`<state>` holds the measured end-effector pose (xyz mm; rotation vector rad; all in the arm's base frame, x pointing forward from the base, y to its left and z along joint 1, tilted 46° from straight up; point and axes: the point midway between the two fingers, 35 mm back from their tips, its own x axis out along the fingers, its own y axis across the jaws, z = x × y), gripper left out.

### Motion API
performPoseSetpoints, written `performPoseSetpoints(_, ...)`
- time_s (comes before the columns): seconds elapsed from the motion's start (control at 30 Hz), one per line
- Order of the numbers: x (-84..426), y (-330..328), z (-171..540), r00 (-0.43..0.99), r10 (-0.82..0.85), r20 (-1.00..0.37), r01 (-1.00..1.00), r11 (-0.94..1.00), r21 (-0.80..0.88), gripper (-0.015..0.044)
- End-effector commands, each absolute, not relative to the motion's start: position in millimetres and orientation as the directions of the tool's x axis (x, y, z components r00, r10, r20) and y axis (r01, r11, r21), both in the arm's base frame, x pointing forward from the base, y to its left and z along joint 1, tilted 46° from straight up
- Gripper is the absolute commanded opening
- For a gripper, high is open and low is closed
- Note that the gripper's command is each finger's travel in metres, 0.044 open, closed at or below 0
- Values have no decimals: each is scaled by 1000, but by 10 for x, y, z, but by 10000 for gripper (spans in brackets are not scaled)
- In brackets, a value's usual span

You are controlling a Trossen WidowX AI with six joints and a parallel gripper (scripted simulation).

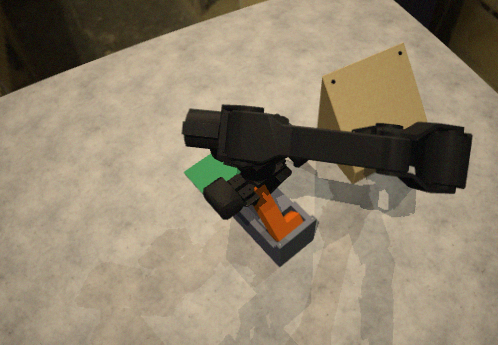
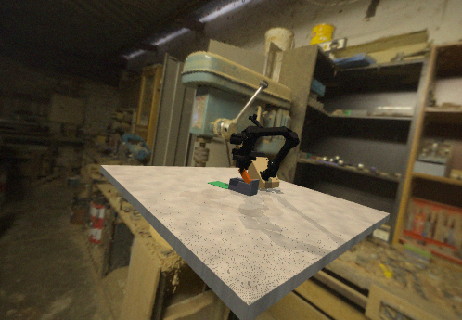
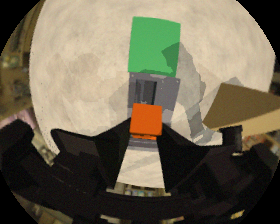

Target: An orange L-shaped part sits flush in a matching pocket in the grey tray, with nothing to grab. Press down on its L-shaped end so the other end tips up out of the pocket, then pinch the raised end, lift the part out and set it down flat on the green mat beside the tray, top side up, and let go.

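Pressed, tipped and pinched: the gripper (image 1: 256, 197) (image 2: 241, 170) (image 3: 144, 121) grips the orange L-shaped part (image 1: 275, 217) (image 2: 245, 176) (image 3: 146, 119)! Full lift-out, then flat release on the green mat (image 1: 212, 172) (image 2: 218, 184) (image 3: 155, 46), remain.

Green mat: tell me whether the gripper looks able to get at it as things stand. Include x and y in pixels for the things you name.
Probably yes: the green mat (image 1: 206, 171) (image 2: 218, 185) (image 3: 155, 46) lies right beside the tray (image 1: 260, 238) (image 2: 243, 186) (image 3: 171, 97), with nothing standing on it.
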<state>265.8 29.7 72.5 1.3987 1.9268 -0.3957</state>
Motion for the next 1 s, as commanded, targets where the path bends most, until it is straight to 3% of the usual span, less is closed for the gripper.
performPoseSetpoints(0.0,2677,256,780,-160,699,-697,915,370,161,0)
performPoseSetpoints(0.97,2730,11,1020,-161,698,-698,915,370,160,0)
